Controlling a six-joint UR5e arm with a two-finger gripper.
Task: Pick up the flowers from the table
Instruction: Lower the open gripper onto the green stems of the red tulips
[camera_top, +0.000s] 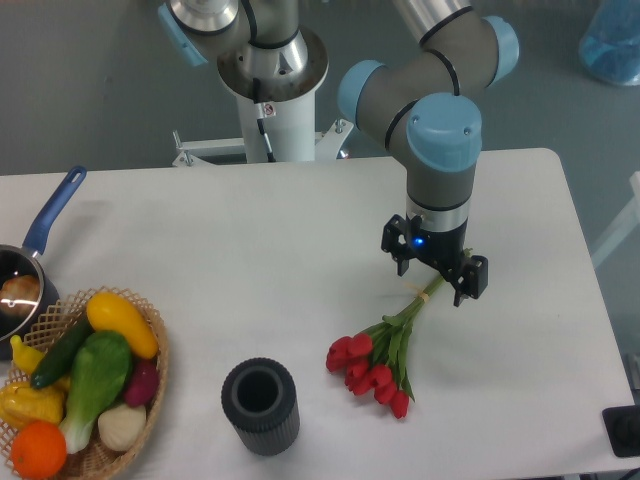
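The gripper (436, 272) is still high above the tied stems of the flowers (380, 358), which lie on the white table (250, 260). A dark cup (260, 406) stands near a basket (150, 385) of toy food.

You have a single fixed view here, set high and in front of the table (250, 260), looking down and across it toward the robot's base column (275, 110) at the far edge. It sits at middle range: you see most of the tabletop, but the near edge and left side run out of frame, cutting off the basket (150, 400) and the pan (30, 270). The far right corner seems to lie just within view. There is no second view to compare with.
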